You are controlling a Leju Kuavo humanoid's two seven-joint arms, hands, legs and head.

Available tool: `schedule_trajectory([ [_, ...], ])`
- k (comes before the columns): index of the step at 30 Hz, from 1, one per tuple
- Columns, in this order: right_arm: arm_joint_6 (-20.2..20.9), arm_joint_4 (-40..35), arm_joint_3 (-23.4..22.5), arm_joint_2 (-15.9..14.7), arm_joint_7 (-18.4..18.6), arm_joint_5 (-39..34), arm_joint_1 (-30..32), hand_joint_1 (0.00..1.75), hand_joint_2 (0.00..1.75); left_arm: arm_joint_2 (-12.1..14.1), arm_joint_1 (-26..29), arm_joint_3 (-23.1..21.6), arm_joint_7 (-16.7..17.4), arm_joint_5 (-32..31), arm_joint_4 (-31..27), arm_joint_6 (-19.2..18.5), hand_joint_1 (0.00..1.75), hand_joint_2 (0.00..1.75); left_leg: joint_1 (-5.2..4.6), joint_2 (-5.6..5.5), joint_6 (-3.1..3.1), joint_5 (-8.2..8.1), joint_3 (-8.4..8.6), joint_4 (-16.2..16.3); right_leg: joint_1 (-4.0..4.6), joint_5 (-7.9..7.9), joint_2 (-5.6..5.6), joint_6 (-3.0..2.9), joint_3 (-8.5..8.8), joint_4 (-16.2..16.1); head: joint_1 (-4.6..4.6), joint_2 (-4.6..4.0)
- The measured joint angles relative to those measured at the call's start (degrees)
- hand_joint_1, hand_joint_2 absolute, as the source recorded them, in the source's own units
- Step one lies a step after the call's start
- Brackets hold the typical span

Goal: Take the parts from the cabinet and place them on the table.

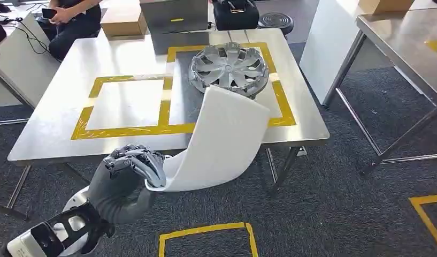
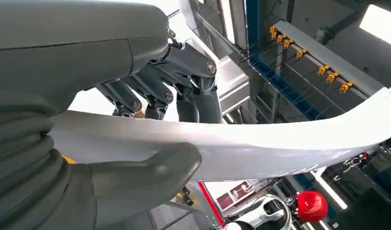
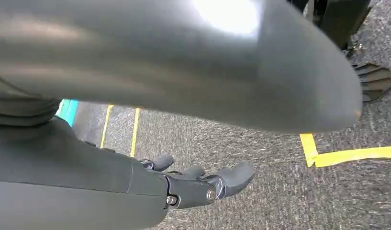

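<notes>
1. One curved white panel [image 1: 219,142] is pinched at its near end by the left hand [image 1: 133,166].
2. Its long axis rises toward the counter [image 1: 50,115], overlapping the near edge by the hubcap [image 1: 229,67].
3. Right hand [image 3: 203,184] hangs empty, fingers apart, over the floor.

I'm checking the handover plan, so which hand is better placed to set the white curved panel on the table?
Left. The left hand already grips the white curved panel by its near edge, at the table. The right hand hangs over the carpet, holding nothing.
</notes>
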Motion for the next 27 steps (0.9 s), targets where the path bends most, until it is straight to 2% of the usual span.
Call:
schedule_trajectory([
  [1, 0.0, 0.0, 0.0, 0.0, 0.2, 0.0, 0.1, 0.0, 0.0, 0.1, 0.1, 0.0, 0.0, 0.0, 0.1, 0.0, 1.75, 1.75, 0.02, 0.01, -0.15, -0.64, -1.74, 1.7, 0.0, -0.42, 0.01, 0.04, 0.44, 0.0, -0.04, 0.0],
  [2, 0.0, 0.0, 0.0, 0.0, 0.4, 0.0, 0.1, 0.0, 0.0, 0.2, 0.1, 0.0, 0.0, 0.0, 0.2, 0.0, 1.75, 1.75, 0.07, 0.02, -0.19, 0.4, -2.2, 0.9, -0.01, -0.86, 0.05, 0.11, 1.0, 0.0, -0.04, 0.0],
  [3, 0.0, 0.0, 0.0, 0.0, 0.6, 0.0, 0.1, 0.0, 0.0, 0.2, 0.0, 0.0, 0.0, 0.0, 0.3, 0.0, 1.75, 1.75, 0.13, 0.02, -0.21, 2.57, -1.66, -1.8, -0.02, -1.36, 0.11, 0.2, 1.62, 0.0, -0.07, 0.0],
  [5, 0.0, 0.0, 0.0, 0.0, 0.7, 0.0, 0.0, 0.0, 0.0, 0.2, 0.0, 0.0, 0.0, 0.2, 0.4, -0.2, 1.75, 1.75, 0.14, 0.08, 0.07, 9.35, 1.65, -11.6, -0.03, -2.47, 0.13, 0.49, 3.19, 0.0, -0.11, 0.0],
  [6, 0.0, 0.0, -0.1, 0.0, 0.7, -0.1, 0.1, 0.0, 0.0, 0.3, 0.0, 0.0, -0.2, 0.3, 0.5, -0.3, 1.75, 1.75, 0.02, 0.14, 0.37, 11.04, 2.38, -14.2, -0.02, -2.98, 0.08, 0.8, 3.49, 0.0, -0.07, 0.0],
  [7, 0.0, 0.0, -0.1, 0.0, 0.6, -0.1, -0.1, 0.0, 0.0, 0.4, -0.1, 0.0, -0.4, 0.5, 0.6, -0.4, 1.75, 1.75, -0.39, 0.21, 0.57, 8.35, 2.04, -14.3, 0.09, -3.19, 0.29, 1.17, 3.52, 0.1, -0.11, 0.0],
  [8, 0.0, 0.0, -0.1, 0.0, 0.6, -0.1, -0.2, 0.0, 0.0, 0.4, -0.1, 0.0, -0.5, 0.7, 0.7, -0.5, 1.75, 1.75, -0.38, 0.18, 1.13, 9.18, 2.4, -14.4, 0.06, -3.61, 0.12, 1.75, 3.36, -0.2, -0.07, 0.0],
  [9, 0.0, 0.0, -0.1, 0.0, 0.6, -0.1, -0.1, 0.0, 0.0, 0.5, -0.1, 0.0, -0.6, 0.7, 0.7, -0.6, 1.75, 1.75, -0.32, 0.05, 1.5, 9.64, 2.34, -14.6, 0.07, -3.23, 0.11, 2.07, 3.84, 0.6, -0.11, 0.0],
  [10, 0.0, 0.0, -0.1, 0.0, 0.6, -0.1, 0.0, 0.0, 0.0, 0.6, -0.1, 0.0, -0.7, 0.8, 0.8, -0.7, 1.75, 1.75, -0.34, 0.07, 1.93, 9.24, 2.72, -14.6, 0.13, -3.25, 0.12, 2.34, 4.22, 0.5, -0.02, 0.0],
  [11, 0.0, 0.0, -0.1, 0.0, 0.6, -0.1, -0.1, 0.0, 0.0, 0.6, -0.1, 0.0, -0.8, 0.9, 0.9, -0.7, 1.75, 1.75, 0.04, -0.03, 2.27, 9.15, 3.9, -14.9, -0.08, -3.67, 0.12, 2.64, 4.13, 1.2, -0.05, 0.0],
  [12, 0.0, 0.0, -0.1, 0.0, 0.5, -0.1, -0.2, 0.0, 0.0, 0.7, -0.3, 0.0, -1.0, 1.0, 0.9, -0.7, 1.75, 1.75, 0.03, 0.02, 2.57, 8.87, 4.39, -15.0, -0.09, -4.01, 0.21, 2.86, 3.35, 3.2, 0.06, 0.0],
  [13, 0.2, 0.0, -0.1, 0.0, 0.5, -0.1, -0.3, 0.0, 0.0, 0.7, -0.4, 0.0, -1.0, 1.1, 0.9, -0.7, 1.75, 1.75, 0.05, 0.07, 2.85, 8.64, 4.63, -15.0, -0.14, -4.91, 0.24, 3.1, 1.55, 6.1, 0.31, 0.0],
  [15, 0.3, 0.0, -0.1, 0.0, 0.5, -0.1, -0.2, 0.0, 0.0, 0.7, -0.3, 0.0, -1.0, 1.2, 1.0, -0.8, 1.75, 1.75, 0.02, 0.04, 2.96, 7.87, 5.1, -15.0, -0.24, -8.68, 0.23, 3.29, -4.59, 14.8, 0.44, 0.0],
  [16, 0.3, 0.0, -0.1, 0.0, 0.6, 0.0, -0.1, 0.0, 0.0, 0.8, -0.3, 0.0, -1.1, 1.2, 1.1, -0.8, 1.75, 1.75, 0.02, -0.04, 2.91, 7.46, 5.47, -15.0, -0.24, -9.68, 0.22, 3.34, -6.97, 17.4, 0.48, 0.0],
  [17, 0.3, 0.0, -0.1, 0.0, 0.6, -0.1, 0.1, 0.0, 0.0, 0.8, -0.2, 0.0, -1.2, 1.2, 1.2, -0.8, 1.75, 1.75, 0.04, -0.15, 2.84, 7.0, 6.0, -15.0, -0.27, -9.08, 0.22, 3.42, -8.05, 17.3, 0.5, 0.0],
  [18, 0.3, 0.0, -0.1, 0.0, 0.6, -0.1, 0.1, 0.0, 0.0, 0.9, -0.2, 0.0, -1.3, 1.2, 1.3, -0.8, 1.75, 1.75, 0.07, -0.25, 2.67, 6.48, 6.67, -15.0, -0.29, -7.18, 0.21, 3.33, -7.91, 15.0, 0.57, 0.0],
  [19, 0.3, 0.0, -0.1, 0.0, 0.6, 0.0, 0.1, 0.0, 0.0, 1.0, -0.2, 0.0, -1.5, 1.3, 1.4, -0.8, 1.75, 1.75, 0.09, -0.25, 2.5, 5.94, 7.5, -15.0, -0.29, -4.28, 0.21, 3.31, -6.88, 11.1, 0.61, 0.0],
  [21, 0.3, 0.0, -0.1, 0.0, 0.5, 0.0, 0.2, 0.0, 0.0, 1.1, -0.1, 0.0, -1.8, 1.3, 1.4, -0.8, 1.75, 1.75, 0.11, -0.13, 2.09, 4.68, 8.69, -15.0, -0.29, 3.4, 0.14, 3.08, -4.14, 1.6, 0.72, 0.0],
  [22, 0.3, 0.0, -0.1, 0.0, 0.5, 0.0, 0.2, 0.0, 0.0, 1.2, 0.1, 0.0, -2.1, 1.3, 1.6, -0.7, 1.75, 1.75, -0.13, -0.16, 1.71, 4.22, 9.32, -14.8, 0.09, 1.63, 0.08, 2.7, -4.36, 1.3, 0.76, 0.0],
  [23, 0.3, 0.0, -0.1, 0.0, 0.4, 0.1, 0.2, 0.0, 0.0, 1.2, 0.3, 0.0, -2.4, 1.2, 1.6, -0.5, 1.75, 1.75, -0.2, -0.18, 1.33, 4.02, 9.04, -15.1, 0.2, 1.12, 0.06, 2.23, -4.2, 1.4, 0.74, 0.0],
  [24, 0.3, 0.0, -0.1, 0.0, 0.4, 0.2, 0.4, 0.0, 0.0, 1.4, 0.6, 0.0, -2.5, 1.2, 1.6, -0.5, 1.75, 1.75, -0.18, -0.19, 0.87, 4.07, 9.81, -15.0, 0.25, 2.15, 0.14, 1.79, -4.01, 1.0, 0.81, 0.0],
  [26, 0.3, 0.0, -0.1, 0.0, 0.0, 0.4, 0.6, 0.0, 0.0, 1.6, 1.0, 0.1, -3.0, 1.2, 1.5, -0.1, 1.75, 1.75, -0.26, -0.13, 0.22, 4.17, 10.13, -14.2, -0.12, 1.71, 0.3, 1.0, -2.62, 0.8, 0.68, 0.0],
  [27, 0.3, 0.0, -0.1, 0.0, -0.1, 0.5, 0.7, 0.0, 0.0, 1.6, 1.1, 0.1, -3.1, 1.1, 1.5, 0.0, 1.75, 1.75, -0.09, -0.05, -0.07, 4.08, 9.19, -11.9, -0.17, 1.23, 0.19, 0.42, -1.78, 0.4, 0.68, 0.0],
])
